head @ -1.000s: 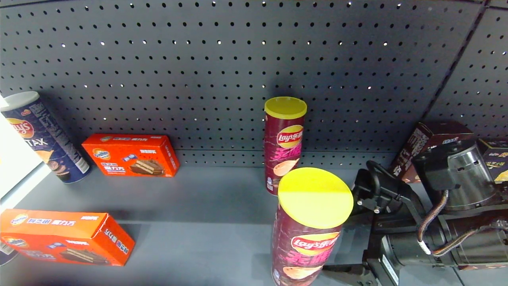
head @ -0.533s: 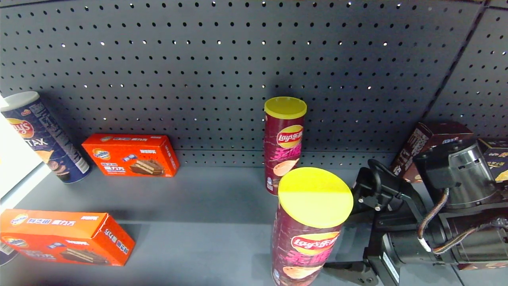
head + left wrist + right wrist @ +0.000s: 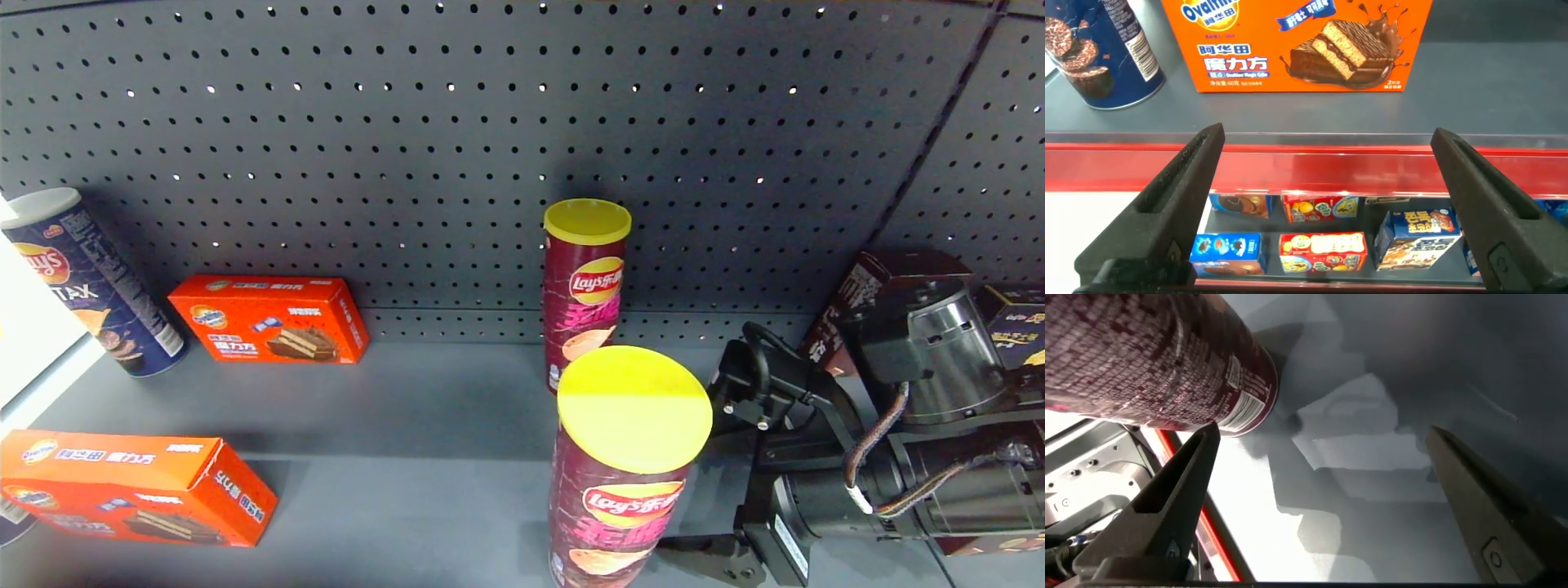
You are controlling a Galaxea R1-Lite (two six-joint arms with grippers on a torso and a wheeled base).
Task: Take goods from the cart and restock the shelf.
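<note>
The right end effector (image 3: pixel 1323 431), fingers spread wide and gripping nothing, has edged leftward, and the maroon cardboard crisp tube with a yellow plastic lid (image 3: pixel 624 469) has shifted with it near the front of the grey metal shelf (image 3: pixel 408 490), probably a final nudge into place.

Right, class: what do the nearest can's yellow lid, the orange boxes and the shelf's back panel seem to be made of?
Yellow lid: probably plastic, smooth and matt, with a thin rim. Orange boxes: printed card, faintly glossy, crisp folded edges. Back panel: likely painted metal, matt grey, evenly punched holes.
</note>
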